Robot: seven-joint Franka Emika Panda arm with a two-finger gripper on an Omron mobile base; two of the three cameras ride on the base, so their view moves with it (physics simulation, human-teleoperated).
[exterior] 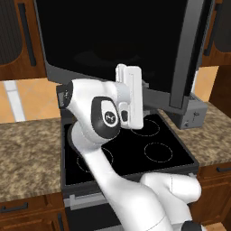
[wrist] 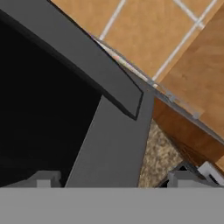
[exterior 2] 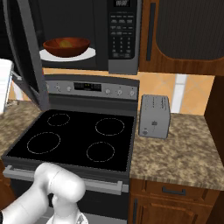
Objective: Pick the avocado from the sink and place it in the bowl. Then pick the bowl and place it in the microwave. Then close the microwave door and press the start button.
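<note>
The gripper (wrist: 114,181) stands wide and empty, its two grey tips rising at the bottom of the hand view with the lower corner of the microwave door (wrist: 109,144) right in front of them. In the left base view the white hand (exterior: 129,97) is raised upright just below the bottom edge of that door (exterior: 113,40), which hangs swung out over the stove (exterior: 153,144).

The right base view shows the bowl (exterior 2: 66,47) already sitting on the white plate (exterior 2: 87,55) inside the microwave (exterior 2: 87,65), with the avocado (exterior 2: 66,43) as a yellowish lump in its middle. So the carrying steps look done, and the step in hand is closing the door.

The door's window face fills the top of the left base view, and the hand is on that side of it, close under its lower rim. Whether a finger already touches the frame I cannot tell. The next move seems to call for a steady push on the door's outer face, near its free edge, swinging it round towards the opening until it shuts. After that the hand must reach the button panel (exterior 2: 123,35) at the right side of the oven.

The bowl lies well apart from the gripper, behind the open door. A toaster (exterior 2: 154,116) stands on the counter (exterior 2: 183,148) just right of the stove.
</note>
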